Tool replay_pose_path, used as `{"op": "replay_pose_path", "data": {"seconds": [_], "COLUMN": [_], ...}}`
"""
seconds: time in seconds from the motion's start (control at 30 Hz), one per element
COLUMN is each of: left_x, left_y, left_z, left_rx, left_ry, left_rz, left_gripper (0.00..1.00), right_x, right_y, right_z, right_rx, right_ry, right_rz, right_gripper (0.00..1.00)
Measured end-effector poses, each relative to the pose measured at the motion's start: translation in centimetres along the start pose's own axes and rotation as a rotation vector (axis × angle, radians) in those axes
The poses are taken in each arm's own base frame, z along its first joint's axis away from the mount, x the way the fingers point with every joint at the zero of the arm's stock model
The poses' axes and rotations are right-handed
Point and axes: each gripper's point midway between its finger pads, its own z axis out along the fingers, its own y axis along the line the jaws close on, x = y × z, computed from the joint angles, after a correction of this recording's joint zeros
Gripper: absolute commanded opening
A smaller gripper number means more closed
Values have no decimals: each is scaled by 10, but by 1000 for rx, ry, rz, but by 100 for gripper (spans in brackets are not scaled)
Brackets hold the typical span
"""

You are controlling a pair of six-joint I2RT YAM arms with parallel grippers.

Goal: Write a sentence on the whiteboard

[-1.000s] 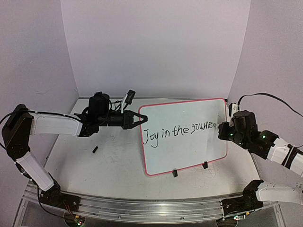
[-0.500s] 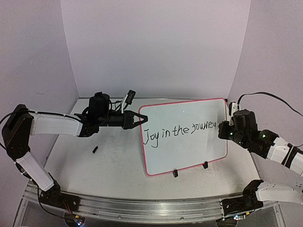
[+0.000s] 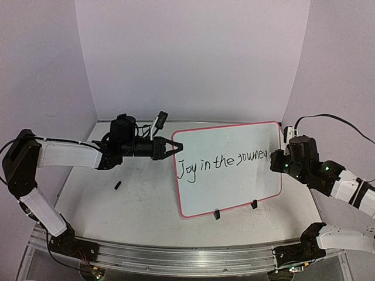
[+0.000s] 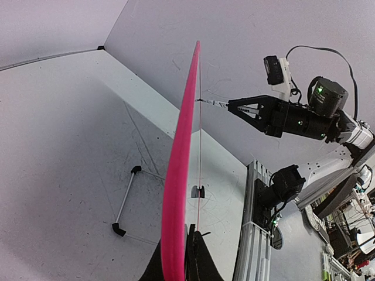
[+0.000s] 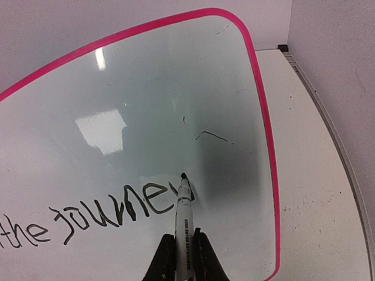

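Note:
The whiteboard (image 3: pixel 228 175) stands propped up on the table, white with a pink border, and carries the handwritten words "Joy in the journe" plus a started stroke. My left gripper (image 3: pixel 174 146) is shut on its left edge; in the left wrist view the pink edge (image 4: pixel 179 175) runs up from between the gripper (image 4: pixel 188 243) fingers. My right gripper (image 3: pixel 274 157) is shut on a white marker (image 5: pixel 184 222). The marker's black tip touches the whiteboard (image 5: pixel 146 88) just right of the last letter, above the gripper (image 5: pixel 184 240).
Two black clips (image 3: pixel 216 214) (image 3: pixel 254 205) sit on the board's bottom edge. A small black cap (image 3: pixel 118 185) lies on the scribbled tabletop to the left. Behind the board is a metal rod (image 4: pixel 126 199) with black ends. Walls stand close on three sides.

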Motion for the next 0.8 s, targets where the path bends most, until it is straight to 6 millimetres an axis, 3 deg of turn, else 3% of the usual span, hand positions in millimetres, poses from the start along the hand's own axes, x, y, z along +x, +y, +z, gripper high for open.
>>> {"op": "replay_pose_path", "data": {"seconds": [0.37,0.8], "left_x": [0,0], "left_y": [0,0], "left_z": [0,0], "left_rx": [-1,-1], "left_ry": [0,0], "left_rz": [0,0], "left_gripper": [0,0], "right_x": [24,28], "right_y": [-6,-4], "right_z": [-2,-2], "right_rx": [-12,-29], "right_ry": [55,73], "right_rz": [31,49], "right_gripper": [0,0]}}
